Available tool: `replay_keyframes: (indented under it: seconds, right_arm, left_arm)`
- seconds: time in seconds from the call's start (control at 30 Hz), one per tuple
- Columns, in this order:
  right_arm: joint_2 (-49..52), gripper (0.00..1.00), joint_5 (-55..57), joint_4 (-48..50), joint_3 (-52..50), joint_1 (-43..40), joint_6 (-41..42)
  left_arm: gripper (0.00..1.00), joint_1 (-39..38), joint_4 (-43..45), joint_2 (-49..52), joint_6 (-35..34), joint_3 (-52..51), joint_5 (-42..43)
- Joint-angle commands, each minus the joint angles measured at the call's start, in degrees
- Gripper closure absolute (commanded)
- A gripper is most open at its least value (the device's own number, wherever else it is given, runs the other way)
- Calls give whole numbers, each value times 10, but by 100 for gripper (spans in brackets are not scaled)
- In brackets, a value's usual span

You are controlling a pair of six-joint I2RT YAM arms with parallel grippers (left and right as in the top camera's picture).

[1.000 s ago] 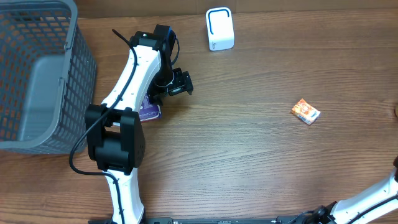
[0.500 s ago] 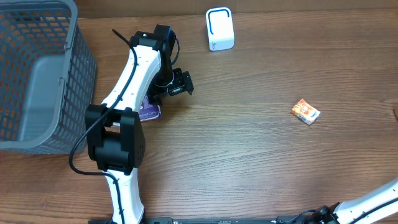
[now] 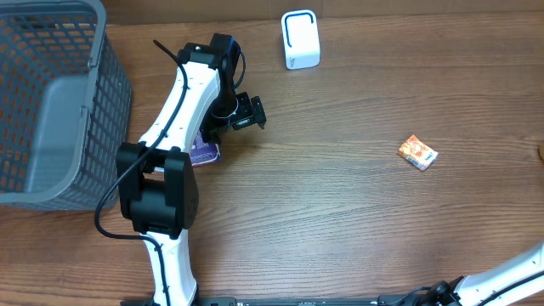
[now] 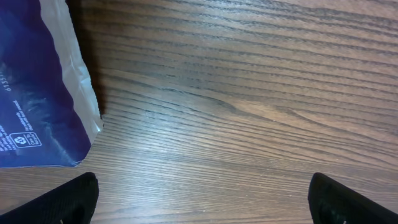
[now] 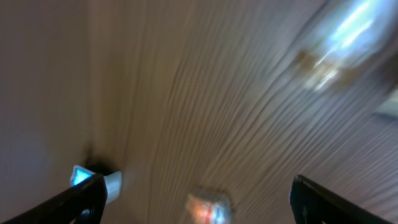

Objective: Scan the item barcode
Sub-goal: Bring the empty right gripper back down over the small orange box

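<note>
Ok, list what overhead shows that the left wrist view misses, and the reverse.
Overhead only: the grey basket, white scanner, orange packet and left arm. Left wrist only: the small print and crimped white edge on the purple pouch. Both: that pouch, the open left pincer and the wooden table.
</note>
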Motion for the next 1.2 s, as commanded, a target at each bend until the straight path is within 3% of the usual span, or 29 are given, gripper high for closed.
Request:
replay_keyframes:
  seconds: [0.0,0.07,0.17,0.33,0.5,0.63,0.7,0.77,0.8,0.9,1.17]
  right_arm:
    - [-28,5,-108,-72,5,62,-161]
    - [-28,5,-106,-125,5,104,-259]
    - [-28,5,-69,-153,5,172,-323]
    - [-26,0,92,-132,4,286,-300]
    - [-26,0,267,-83,-25,367,-186]
    - [-26,0,299,-70,-77,389,-176]
    - [-26,14,304,-57,-107,391,-176]
    - [-26,41,308,-37,-142,390,-176]
    - [-26,44,308,-26,-160,389,-178]
    - [-26,34,307,5,-205,388,-180]
    - [-26,36,297,116,-295,390,-215]
  left_arm:
    - [0,-9,1,-9,9,7,6]
    - [0,-12,1,-9,9,7,6]
    - [1,-17,9,-9,8,7,6]
    - [1,-29,15,-9,9,7,6]
    - [1,-40,13,-9,9,7,6]
    - [1,-44,14,-9,16,7,3]
    - [1,-45,14,-9,20,7,2]
    - [1,-45,14,-9,20,7,1]
    - [1,-45,14,-9,20,7,1]
    - [1,-45,15,-9,20,7,-1]
    - [2,-45,19,-9,19,7,-7]
